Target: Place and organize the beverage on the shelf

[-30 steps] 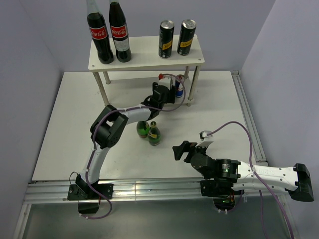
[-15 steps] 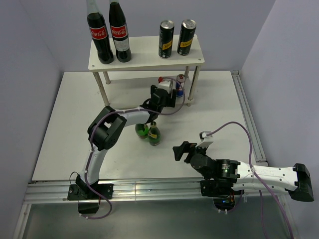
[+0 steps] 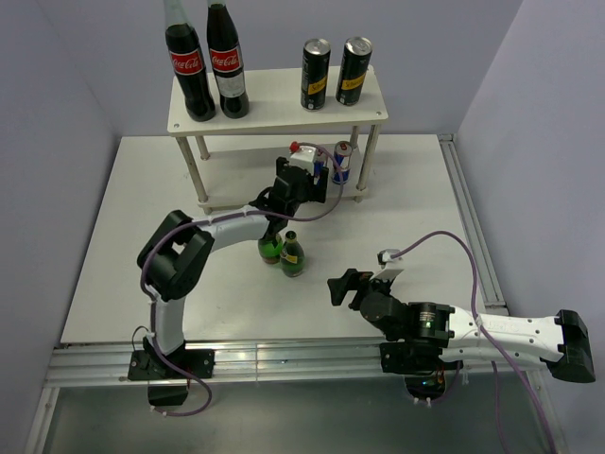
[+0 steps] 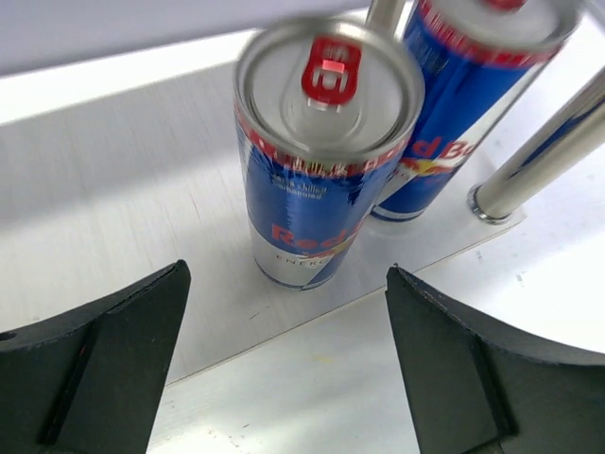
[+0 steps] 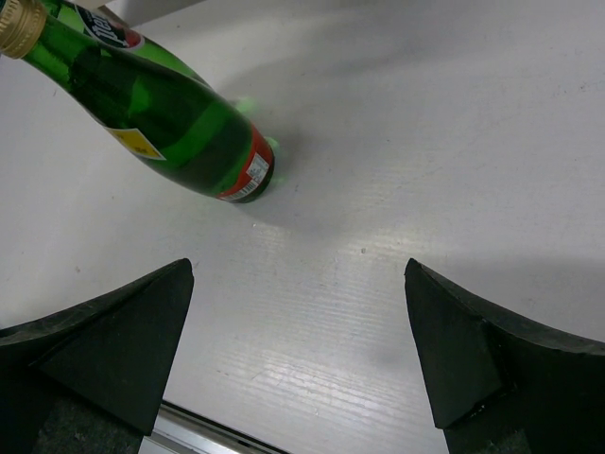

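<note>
Left gripper point(image 4: 285, 284): gapes wide, grips nothing, faces two blue-and-silver cans point(image 4: 317, 180) upright at the right end of the lower board of the shelf point(image 3: 274, 99), beside a leg point(image 4: 529, 161). Right gripper point(image 5: 301, 274): likewise wide and empty, low over the table point(image 5: 425, 142), near and right of two green bottles point(image 3: 293, 255) standing mid-table. Two black cans point(image 3: 316, 74) upright on the top board, right half.
</note>
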